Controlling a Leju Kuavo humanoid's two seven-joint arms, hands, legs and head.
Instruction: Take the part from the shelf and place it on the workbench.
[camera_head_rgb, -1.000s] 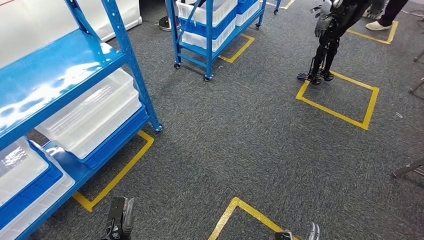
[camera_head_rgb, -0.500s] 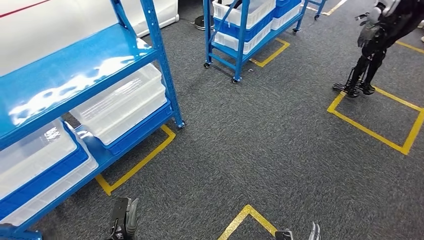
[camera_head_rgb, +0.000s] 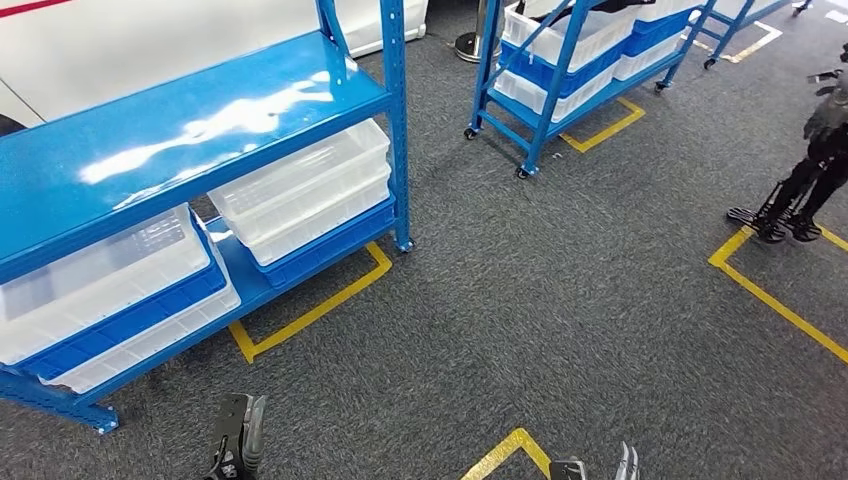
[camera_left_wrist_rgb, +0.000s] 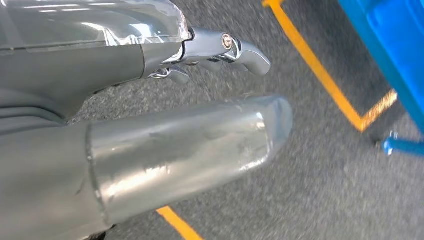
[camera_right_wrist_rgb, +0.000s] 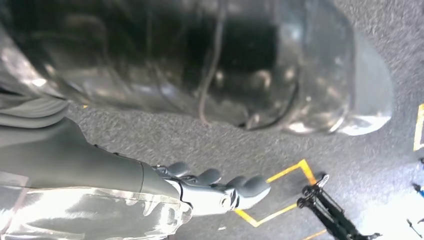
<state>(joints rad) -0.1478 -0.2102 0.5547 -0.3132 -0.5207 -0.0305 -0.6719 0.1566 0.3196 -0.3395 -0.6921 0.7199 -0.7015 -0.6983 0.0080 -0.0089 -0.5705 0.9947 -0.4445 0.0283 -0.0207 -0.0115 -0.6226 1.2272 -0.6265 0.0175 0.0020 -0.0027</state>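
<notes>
hands: left hand (camera_left_wrist_rgb: 210, 55) and right hand (camera_right_wrist_rgb: 215, 190) hang empty, fingers loosely apart
part: cannot tell; maybe in the shelf (camera_head_rgb: 200, 110) bins (camera_head_rgb: 300, 190)
risk: walking close, a leg could clip the shelf post (camera_head_rgb: 398, 130)

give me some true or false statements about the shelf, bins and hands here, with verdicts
1. The blue shelf has a bare top level. True.
2. Clear bins sit on its lower level. True.
3. The left hand holds a part. False: it holds nothing, fingers apart.
4. The floor is bare concrete. False: grey carpet with yellow tape lines.
5. The right hand rests on the shelf. False: it hangs over the carpet.
</notes>
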